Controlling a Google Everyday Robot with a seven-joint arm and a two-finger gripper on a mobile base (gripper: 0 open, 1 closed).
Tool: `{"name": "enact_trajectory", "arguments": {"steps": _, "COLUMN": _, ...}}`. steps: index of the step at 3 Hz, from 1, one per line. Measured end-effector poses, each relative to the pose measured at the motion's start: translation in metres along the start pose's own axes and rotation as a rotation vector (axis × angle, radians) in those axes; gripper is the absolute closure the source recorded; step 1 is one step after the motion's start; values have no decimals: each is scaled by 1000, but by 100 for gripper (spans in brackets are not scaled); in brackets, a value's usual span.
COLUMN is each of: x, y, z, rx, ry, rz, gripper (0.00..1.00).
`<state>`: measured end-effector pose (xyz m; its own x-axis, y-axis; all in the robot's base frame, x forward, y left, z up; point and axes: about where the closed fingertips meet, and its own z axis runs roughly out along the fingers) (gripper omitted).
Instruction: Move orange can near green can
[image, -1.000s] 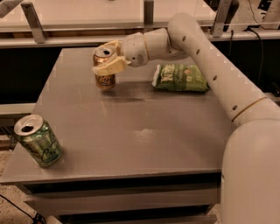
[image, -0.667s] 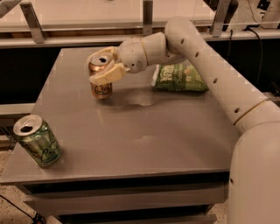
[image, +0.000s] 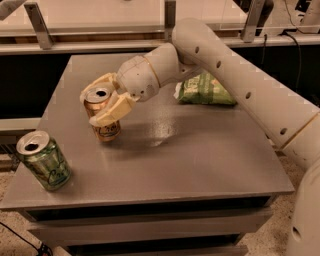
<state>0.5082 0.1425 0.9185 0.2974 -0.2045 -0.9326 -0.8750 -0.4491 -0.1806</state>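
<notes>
The orange can (image: 102, 119) is a slim orange-tan can with a silver top, upright at the left middle of the grey table (image: 200, 155). My gripper (image: 104, 101) is shut on the orange can, one cream finger in front and one behind its upper part. The can's base is at or just above the tabletop; I cannot tell which. The green can (image: 44, 160) with pale swirls and a silver top stands upright at the table's front left corner, a short way left of and in front of the orange can.
A flat green snack bag (image: 206, 90) lies at the back right of the table, partly behind my arm (image: 235, 70). Metal railings (image: 40, 22) and a counter run behind the table. The table's front edge is close to the green can.
My gripper has carried the orange can from the back of the table toward the front left, closer to the green can. The green can and snack bag have not moved.
</notes>
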Motion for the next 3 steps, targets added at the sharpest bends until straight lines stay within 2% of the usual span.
{"name": "enact_trajectory", "arguments": {"steps": 1, "x": 2, "y": 0, "z": 1, "rx": -1, "ry": -15, "rz": -1, "gripper": 100}}
{"name": "enact_trajectory", "arguments": {"steps": 2, "x": 9, "y": 11, "z": 9, "rx": -52, "ry": -51, "rz": 10, "gripper": 100}}
{"name": "enact_trajectory", "arguments": {"steps": 3, "x": 10, "y": 29, "z": 29, "rx": -113, "ry": -71, "rz": 52, "gripper": 100}}
